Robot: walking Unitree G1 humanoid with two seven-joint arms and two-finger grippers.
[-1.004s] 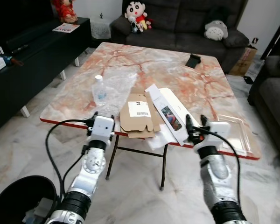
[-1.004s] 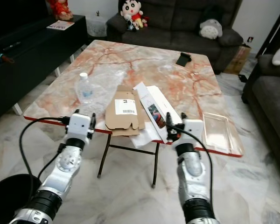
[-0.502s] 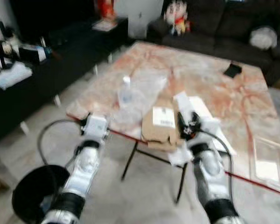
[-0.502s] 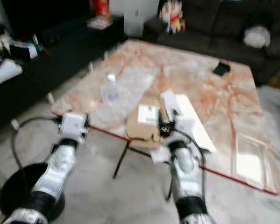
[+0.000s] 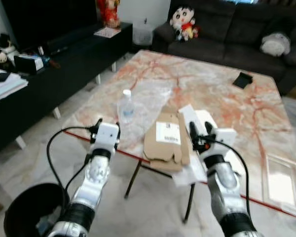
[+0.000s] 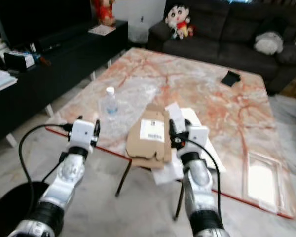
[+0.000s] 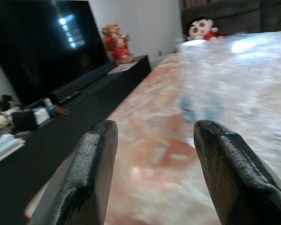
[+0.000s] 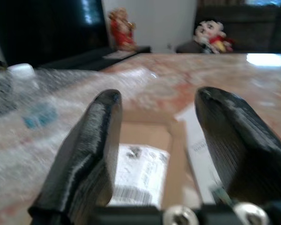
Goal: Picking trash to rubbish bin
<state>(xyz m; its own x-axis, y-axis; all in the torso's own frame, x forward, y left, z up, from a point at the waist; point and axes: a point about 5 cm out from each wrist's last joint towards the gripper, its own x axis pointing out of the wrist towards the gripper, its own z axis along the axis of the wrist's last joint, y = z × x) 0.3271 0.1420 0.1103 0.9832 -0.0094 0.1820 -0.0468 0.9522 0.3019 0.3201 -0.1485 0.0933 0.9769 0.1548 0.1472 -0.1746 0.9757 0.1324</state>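
Marble table point(image 5: 227, 94) now sits askew and further right since I turned. My right gripper point(image 5: 199, 132), fingers wide, hovers over the flattened cardboard box point(image 5: 165, 140); left gripper point(image 5: 107, 128), wide too, faces the water bottle point(image 5: 126, 106). Bin point(image 5: 27, 212) waits lower left.

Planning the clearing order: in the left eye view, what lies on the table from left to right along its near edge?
Water bottle → flattened cardboard box → clear plastic tray at the table's right end.
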